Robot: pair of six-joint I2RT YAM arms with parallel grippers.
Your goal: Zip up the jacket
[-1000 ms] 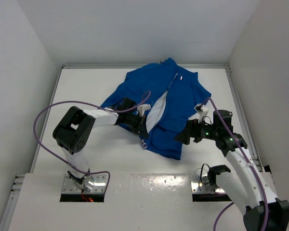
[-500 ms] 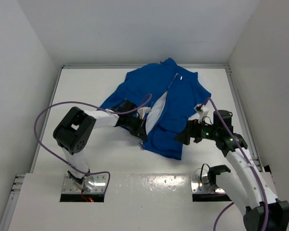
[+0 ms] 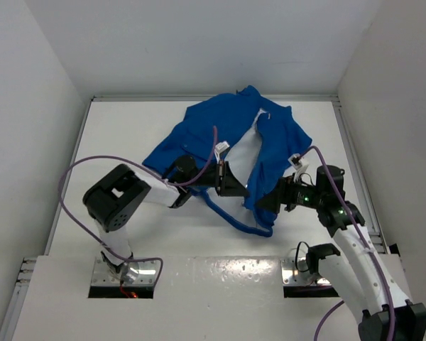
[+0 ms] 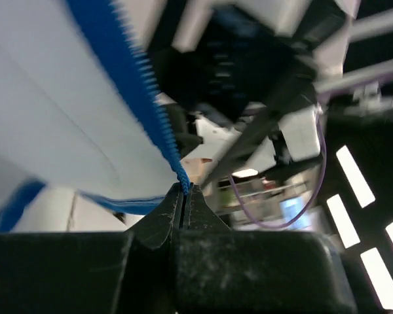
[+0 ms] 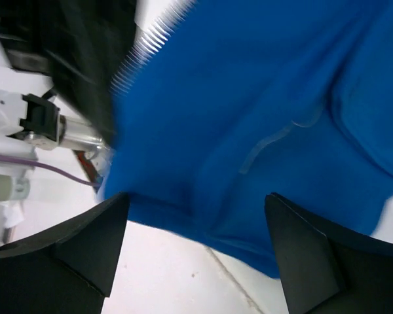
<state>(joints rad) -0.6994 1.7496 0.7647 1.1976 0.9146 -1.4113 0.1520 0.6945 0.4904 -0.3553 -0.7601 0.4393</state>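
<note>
Item one, the jacket [image 3: 199,131]: bright blue, lying on the far middle of the white table [image 3: 113,142], collar [image 3: 250,94] toward the back wall and hem toward my arms. Its front is open, and a wedge of white lining [image 3: 243,153] shows between the two blue panels. The lower part is bunched and partly lifted. In the top view the hem [image 3: 231,219] shows as a narrow blue band curving between the two grippers, nearer the bases. Item two, the toothed zipper edge [image 4: 150,111]: in the left wrist view it runs diagonally down from the upper left, pale lining on its left side, and ends right at my fingertips. Item three, the left gripper [image 4: 185,193]: its fingers are pressed together with no gap, pinching the bottom end of that zipper edge. In the top view it sits at the middle of the jacket's front, over the foot of the lining wedge. Item four, the right gripper [image 5: 196,196]: its two dark fingers [image 5: 85,242] stand wide apart, with blue fabric filling the space beyond them. I cannot tell whether either finger touches the cloth. In the top view it sits at the lower edge of the right-hand panel, just beside the left gripper. Item five, the left arm [image 3: 113,202]: it reaches from its base at lower left across to the jacket's middle. Item six, the right arm [image 3: 355,241]: it angles in from lower right. Both wrist views are blurred.
</note>
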